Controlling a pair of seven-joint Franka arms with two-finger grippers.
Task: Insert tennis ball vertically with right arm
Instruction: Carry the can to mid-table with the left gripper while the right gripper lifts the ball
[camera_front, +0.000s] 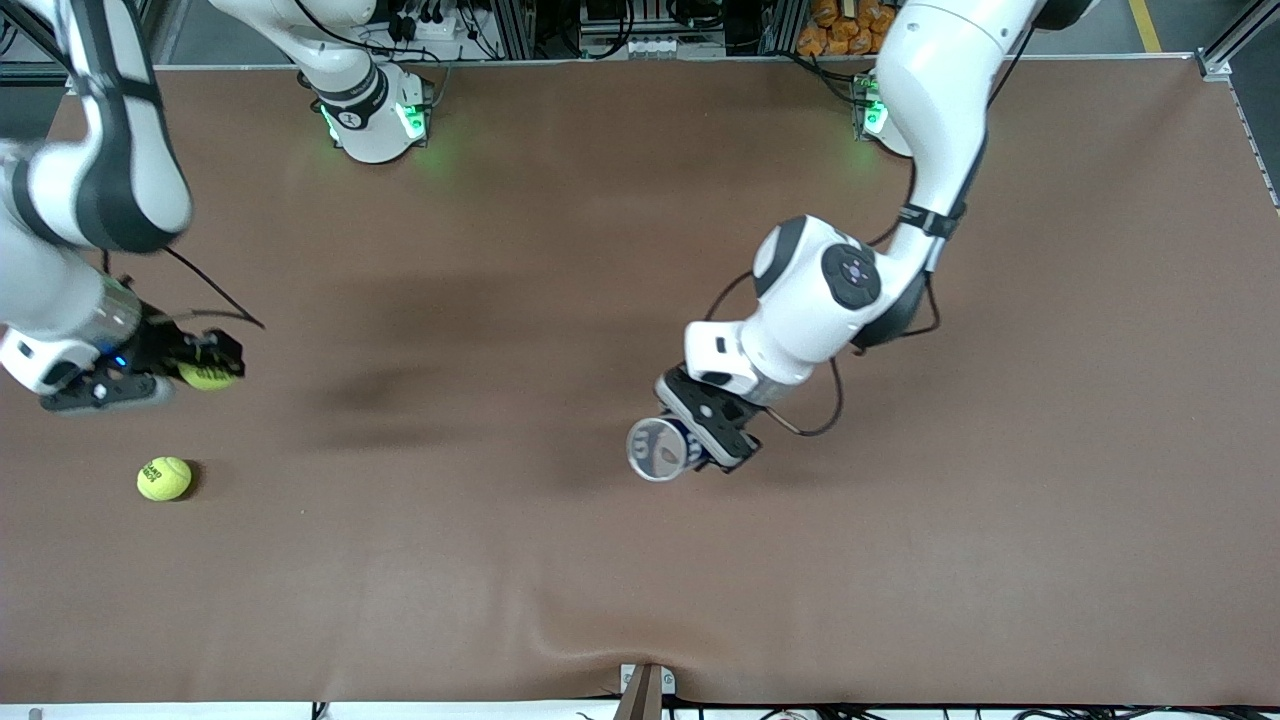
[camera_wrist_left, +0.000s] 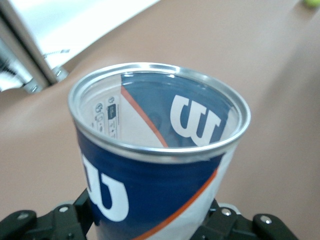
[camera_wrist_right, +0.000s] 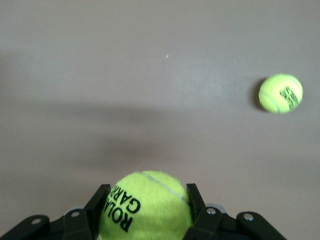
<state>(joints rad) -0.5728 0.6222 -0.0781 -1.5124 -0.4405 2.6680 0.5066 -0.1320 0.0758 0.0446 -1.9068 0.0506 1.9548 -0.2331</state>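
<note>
Tennis ball (camera_wrist_right: 145, 207) half-hidden in right gripper (camera_front: 205, 365); left gripper (camera_front: 700, 440) clamps can (camera_wrist_left: 155, 165)

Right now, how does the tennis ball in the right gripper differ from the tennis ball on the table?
The held tennis ball is clamped in the right gripper above the table, while the loose tennis ball rests on it, untouched. In the right wrist view, the held ball shows large black lettering; the loose ball's print is too small to read. Both are yellow-green with black print.

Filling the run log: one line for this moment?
right gripper: holds yellow-green felt tennis ball | left gripper: holds open blue-white can | second ball: on table
</note>
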